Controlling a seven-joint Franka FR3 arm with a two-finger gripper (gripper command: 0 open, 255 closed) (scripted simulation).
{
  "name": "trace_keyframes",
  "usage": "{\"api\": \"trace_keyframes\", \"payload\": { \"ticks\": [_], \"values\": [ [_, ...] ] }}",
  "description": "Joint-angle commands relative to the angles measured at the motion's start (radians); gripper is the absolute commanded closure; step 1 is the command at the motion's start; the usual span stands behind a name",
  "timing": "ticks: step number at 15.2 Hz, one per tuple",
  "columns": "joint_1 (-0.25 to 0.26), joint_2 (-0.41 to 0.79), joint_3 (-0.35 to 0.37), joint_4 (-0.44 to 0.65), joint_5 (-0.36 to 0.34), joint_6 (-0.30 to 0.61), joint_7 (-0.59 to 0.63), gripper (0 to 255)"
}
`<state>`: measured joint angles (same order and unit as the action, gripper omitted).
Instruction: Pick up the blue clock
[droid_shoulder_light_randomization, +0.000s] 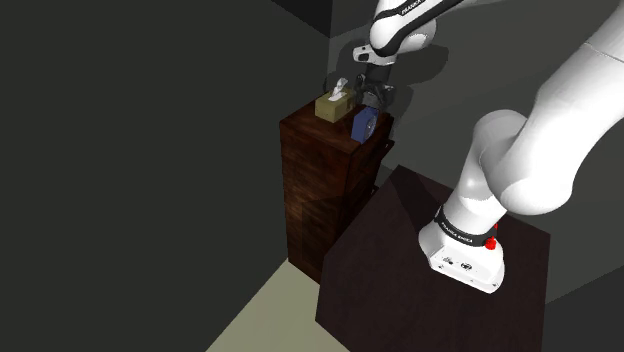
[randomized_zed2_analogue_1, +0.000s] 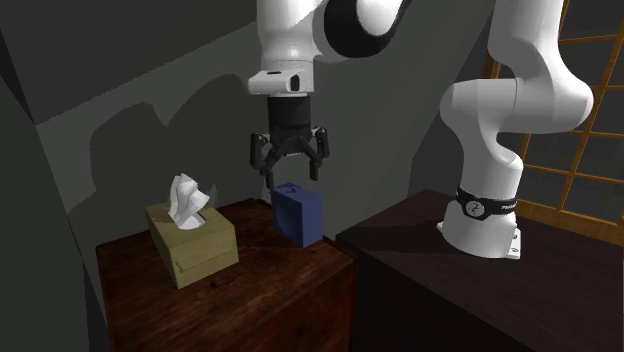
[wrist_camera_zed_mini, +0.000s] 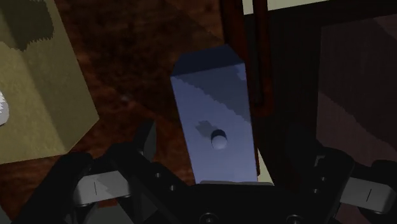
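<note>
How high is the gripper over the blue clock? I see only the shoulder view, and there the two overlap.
Observer: In the second exterior view the gripper hangs straight over the blue clock. Its fingers reach about level with the clock's top and do not clasp it.
Operator: Are the fingers open wide enough?
Observer: It seems so. In the wrist view they stand apart, with the clock between them and a gap on each side.
Operator: Is the tissue box in the way?
Observer: No. In the second exterior view the tissue box stands well apart from the clock on the dresser.
</note>
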<state>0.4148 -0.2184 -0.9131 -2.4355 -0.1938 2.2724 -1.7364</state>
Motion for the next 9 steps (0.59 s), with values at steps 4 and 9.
{"api": "trace_keyframes", "payload": {
  "ticks": [4, 9],
  "values": [
    [0.035, 0.090, -0.047, -0.020, 0.076, 0.088, -0.083, 0],
    [0.049, 0.137, -0.063, -0.029, 0.127, 0.127, -0.123, 255]
  ]
}}
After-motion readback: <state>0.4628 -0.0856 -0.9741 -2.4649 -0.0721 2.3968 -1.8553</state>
